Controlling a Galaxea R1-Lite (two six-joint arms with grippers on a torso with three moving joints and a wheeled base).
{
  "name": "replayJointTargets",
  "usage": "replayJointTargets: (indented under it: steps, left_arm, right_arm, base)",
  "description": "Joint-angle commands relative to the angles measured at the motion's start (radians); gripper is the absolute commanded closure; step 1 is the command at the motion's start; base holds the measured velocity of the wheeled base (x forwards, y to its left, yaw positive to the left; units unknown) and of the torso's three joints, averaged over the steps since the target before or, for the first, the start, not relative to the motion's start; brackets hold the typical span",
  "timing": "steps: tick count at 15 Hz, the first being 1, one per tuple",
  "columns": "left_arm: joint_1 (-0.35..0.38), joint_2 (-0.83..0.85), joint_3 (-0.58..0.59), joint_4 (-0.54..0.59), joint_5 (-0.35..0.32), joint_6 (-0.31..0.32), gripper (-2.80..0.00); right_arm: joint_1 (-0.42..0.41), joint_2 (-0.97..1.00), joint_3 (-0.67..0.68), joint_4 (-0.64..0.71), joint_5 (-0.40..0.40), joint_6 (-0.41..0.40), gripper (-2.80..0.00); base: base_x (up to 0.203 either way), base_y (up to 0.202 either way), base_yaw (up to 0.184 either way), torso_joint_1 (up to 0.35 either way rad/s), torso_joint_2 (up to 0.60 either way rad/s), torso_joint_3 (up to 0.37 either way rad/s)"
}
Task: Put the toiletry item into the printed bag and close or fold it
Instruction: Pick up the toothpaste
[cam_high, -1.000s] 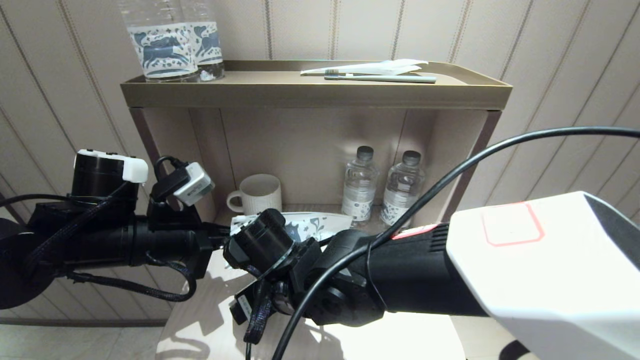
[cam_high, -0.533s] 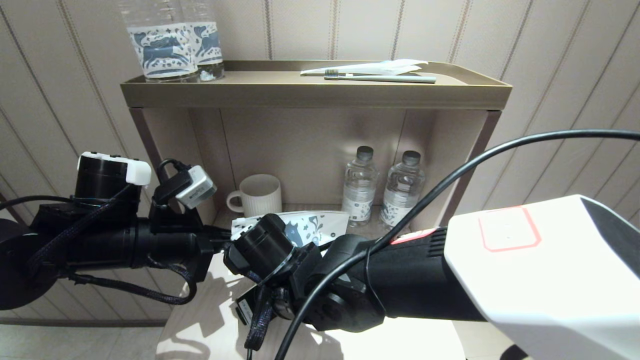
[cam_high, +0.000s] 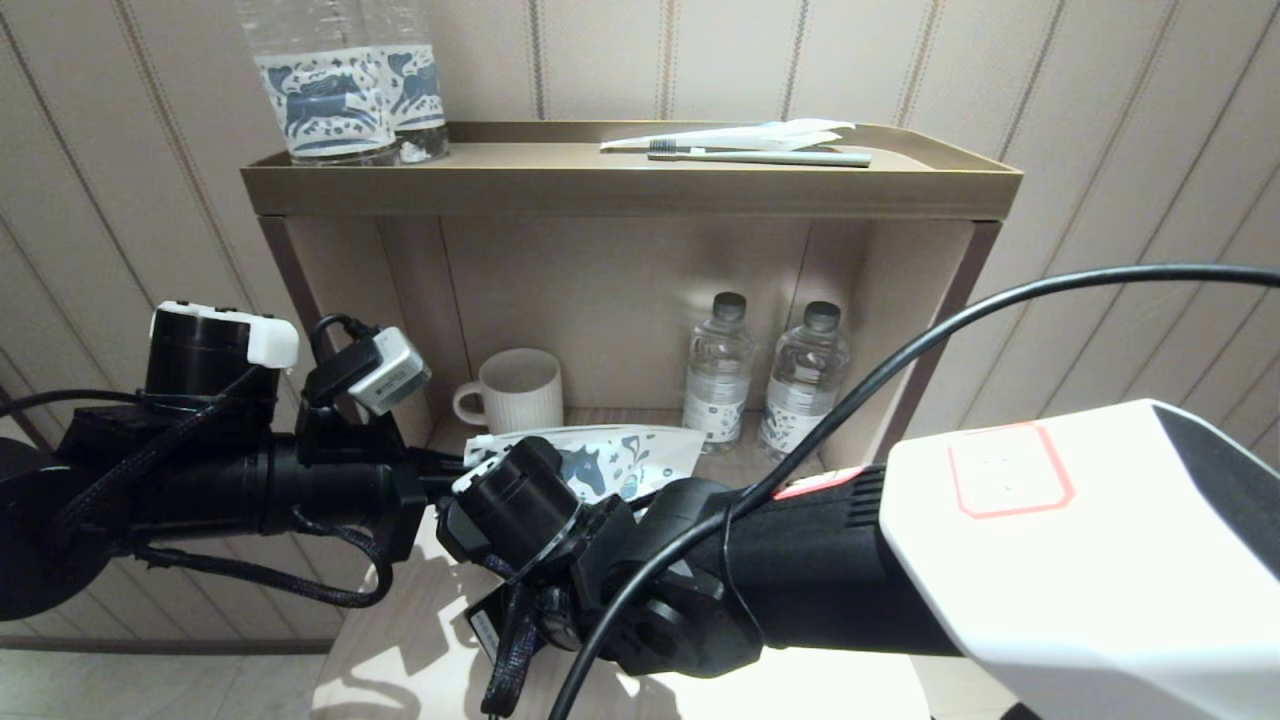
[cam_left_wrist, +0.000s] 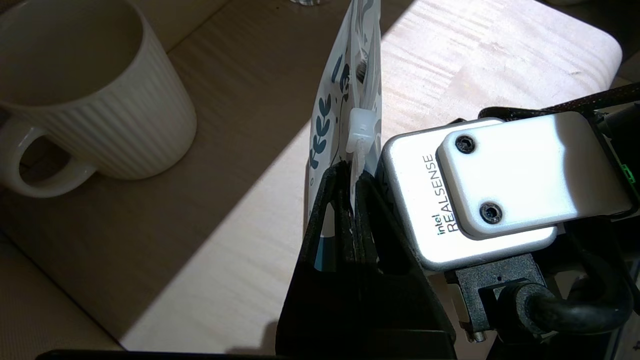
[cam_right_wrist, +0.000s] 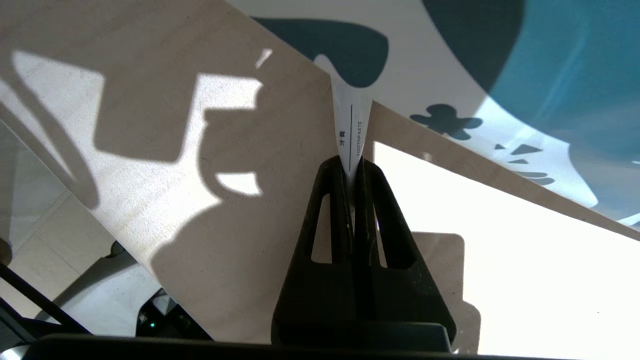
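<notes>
Our left gripper (cam_left_wrist: 356, 182) clamped on the printed bag's (cam_high: 620, 455) slider edge, our right gripper (cam_right_wrist: 352, 172) pinching the white toothpaste packet, blue horse print facing up

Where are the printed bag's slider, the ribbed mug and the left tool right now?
slider (cam_left_wrist: 361, 131): left wrist view, its white body.
ribbed mug (cam_left_wrist: 95, 100): left wrist view, its ribbed wall.
left tool (cam_left_wrist: 351, 176): left wrist view, between its fingertips, clamped on the bag's top edge.

Mug (cam_high: 517, 388), bottles (cam_high: 718, 372), shelf (cam_high: 630, 190)
</notes>
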Motion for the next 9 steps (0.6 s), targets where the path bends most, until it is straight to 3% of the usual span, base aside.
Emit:
replayJointTargets:
  steps: [1,6,9]
  left_arm:
    - [0.0,0.004,0.003,0.001,-0.003,0.005,0.0]
    - [0.0,0.012,0.001,-0.001,-0.003,0.004,0.0]
    - [0.0,0.015,-0.002,-0.001,-0.005,0.002,0.0]
  right_arm:
    - [0.0,0.004,-0.003,0.0,-0.001,0.0,0.0]
    - [-0.009,-0.011,0.032,0.002,-0.002,0.003,0.0]
    - [-0.018,-0.143,0.183,-0.002,-0.001,0.006,0.0]
  base:
    - [0.0,0.0,0.0,0.0,0.0,0.0]
    - [0.0,0.0,0.0,0.0,0.0,0.0]
    - [0.0,0.0,0.0,0.0,0.0,0.0]
